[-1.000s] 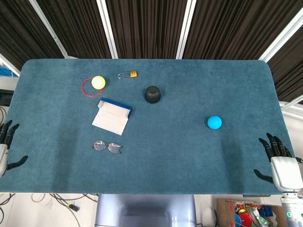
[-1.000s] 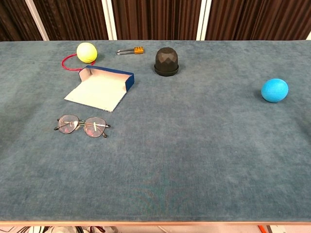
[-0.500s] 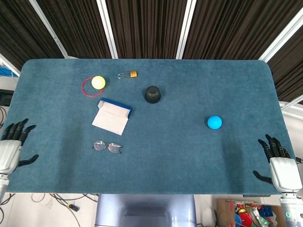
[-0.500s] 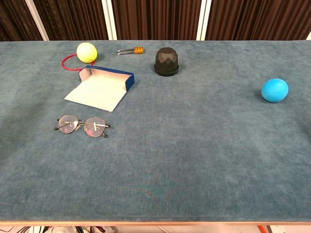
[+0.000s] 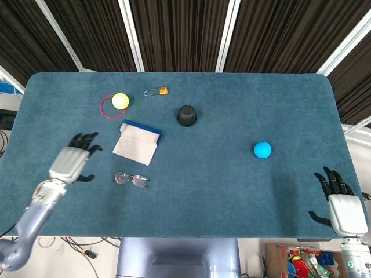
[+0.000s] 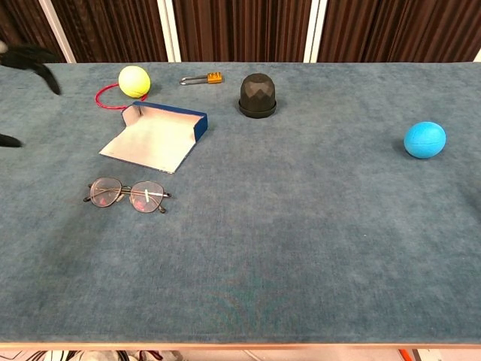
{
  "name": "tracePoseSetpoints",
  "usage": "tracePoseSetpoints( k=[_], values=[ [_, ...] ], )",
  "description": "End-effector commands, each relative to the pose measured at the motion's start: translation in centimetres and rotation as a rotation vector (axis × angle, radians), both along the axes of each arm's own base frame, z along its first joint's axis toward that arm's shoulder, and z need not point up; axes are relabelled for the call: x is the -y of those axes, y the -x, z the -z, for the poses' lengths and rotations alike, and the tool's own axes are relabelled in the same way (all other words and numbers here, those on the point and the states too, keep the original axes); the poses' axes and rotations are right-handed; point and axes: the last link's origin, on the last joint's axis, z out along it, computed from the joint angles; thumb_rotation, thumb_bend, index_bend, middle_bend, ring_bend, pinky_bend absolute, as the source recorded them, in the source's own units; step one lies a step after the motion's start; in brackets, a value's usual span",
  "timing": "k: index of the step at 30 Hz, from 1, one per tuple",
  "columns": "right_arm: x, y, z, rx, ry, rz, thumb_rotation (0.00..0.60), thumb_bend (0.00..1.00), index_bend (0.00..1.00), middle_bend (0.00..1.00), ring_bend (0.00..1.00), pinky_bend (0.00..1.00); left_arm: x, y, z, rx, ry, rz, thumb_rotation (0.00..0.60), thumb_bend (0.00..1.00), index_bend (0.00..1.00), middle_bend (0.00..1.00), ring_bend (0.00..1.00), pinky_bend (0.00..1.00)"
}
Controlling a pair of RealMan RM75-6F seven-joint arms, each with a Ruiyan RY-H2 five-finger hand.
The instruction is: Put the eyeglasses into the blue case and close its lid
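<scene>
The eyeglasses [image 5: 131, 179] [image 6: 126, 195] lie folded on the blue table cloth, left of centre. Just behind them the blue case [image 5: 138, 141] [image 6: 156, 134] lies open, its pale lining facing up. My left hand [image 5: 73, 160] hovers over the table to the left of the glasses, fingers spread, holding nothing; only its dark fingertips [image 6: 30, 56] show at the chest view's left edge. My right hand [image 5: 341, 200] stays off the table's front right corner, fingers apart and empty.
A yellow ball [image 5: 120, 101] sits in a red ring [image 5: 106, 110] behind the case. A brass padlock [image 5: 157, 91], a black dome-shaped object [image 5: 186, 115] and a blue ball [image 5: 262, 149] also lie on the table [image 5: 232, 191].
My left hand has swung in from the table's left edge to a spot over the cloth, left of the glasses. The right hand has barely shifted.
</scene>
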Motion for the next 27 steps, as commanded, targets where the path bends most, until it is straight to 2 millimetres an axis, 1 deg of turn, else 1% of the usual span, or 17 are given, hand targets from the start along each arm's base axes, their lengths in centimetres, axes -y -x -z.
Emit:
tracePoseSetpoints(
  k=[1, 2, 7, 11, 16, 27],
  values=[
    [0.0, 0.0, 0.0, 0.002, 0.000, 0.003, 0.600, 0.12, 0.13, 0.00, 0.00, 0.23, -1.2, -2.4, 3.9, 0.028, 0.068, -0.018, 0.600, 0.23, 0.35, 0.03, 0.00, 0.00],
    [0.0, 0.0, 0.0, 0.003, 0.000, 0.004, 0.600, 0.12, 0.13, 0.00, 0.00, 0.23, -1.3, -2.6, 4.5, 0.028, 0.073, -0.021, 0.600, 0.25, 0.37, 0.03, 0.00, 0.00],
    [0.1, 0.0, 0.0, 0.007, -0.001, 0.007, 0.600, 0.12, 0.13, 0.00, 0.00, 0.23, -1.4, -3.2, 6.7, 0.039, 0.088, -0.021, 0.600, 0.25, 0.42, 0.05, 0.00, 0.00],
    [0.1, 0.0, -0.1, 0.009, -0.001, 0.007, 0.600, 0.12, 0.13, 0.00, 0.00, 0.23, -1.6, -3.6, 8.1, 0.043, 0.097, -0.018, 0.600, 0.25, 0.44, 0.06, 0.00, 0.00],
    [0.1, 0.1, -0.2, 0.013, 0.001, 0.013, 0.600, 0.12, 0.13, 0.00, 0.00, 0.23, -1.4, -3.5, 9.6, 0.026, 0.123, -0.024, 0.600, 0.25, 0.46, 0.07, 0.00, 0.00],
    [0.1, 0.1, -0.3, 0.018, 0.005, 0.017, 0.600, 0.12, 0.13, 0.00, 0.00, 0.23, -1.5, -3.1, 10.6, 0.003, 0.118, -0.034, 0.600, 0.25, 0.51, 0.10, 0.00, 0.00]
  ],
)
